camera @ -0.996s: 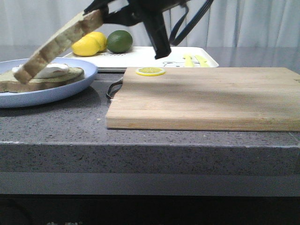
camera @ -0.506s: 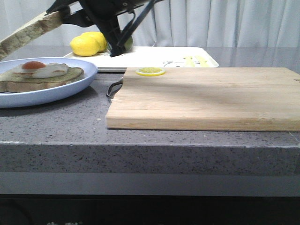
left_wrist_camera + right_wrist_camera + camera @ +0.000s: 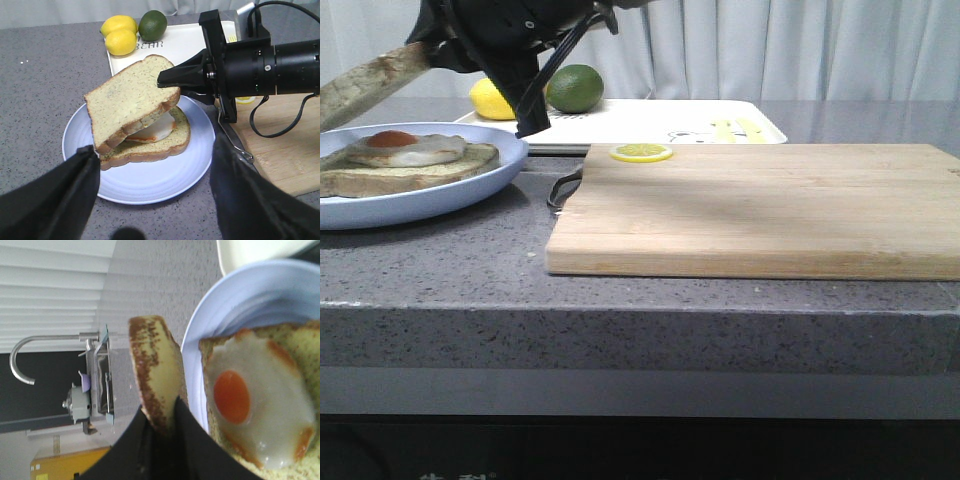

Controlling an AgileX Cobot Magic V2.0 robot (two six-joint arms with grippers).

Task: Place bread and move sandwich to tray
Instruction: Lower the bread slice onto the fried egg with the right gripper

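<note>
My right gripper (image 3: 432,55) is shut on one edge of the plain bread slice (image 3: 368,85) and holds it tilted above the pale blue plate (image 3: 440,195). On the plate lies the sandwich base (image 3: 410,165), a slice topped with a fried egg (image 3: 260,405). In the left wrist view the held bread (image 3: 132,97) hangs over the egg slice, its low corner near the plate's left side. My left gripper (image 3: 155,190) is open and empty, just in front of the plate (image 3: 150,175). The white tray (image 3: 650,120) lies behind the plate and the board.
Two lemons (image 3: 120,35) and an avocado (image 3: 575,88) sit on the tray's left end. A wooden cutting board (image 3: 760,210) with a lemon slice (image 3: 641,152) and a metal handle lies to the right of the plate.
My right arm has moved left with the bread. The slice, which hid the egg's yolk two seconds ago, now hangs tilted further left, and the egg and avocado show.
</note>
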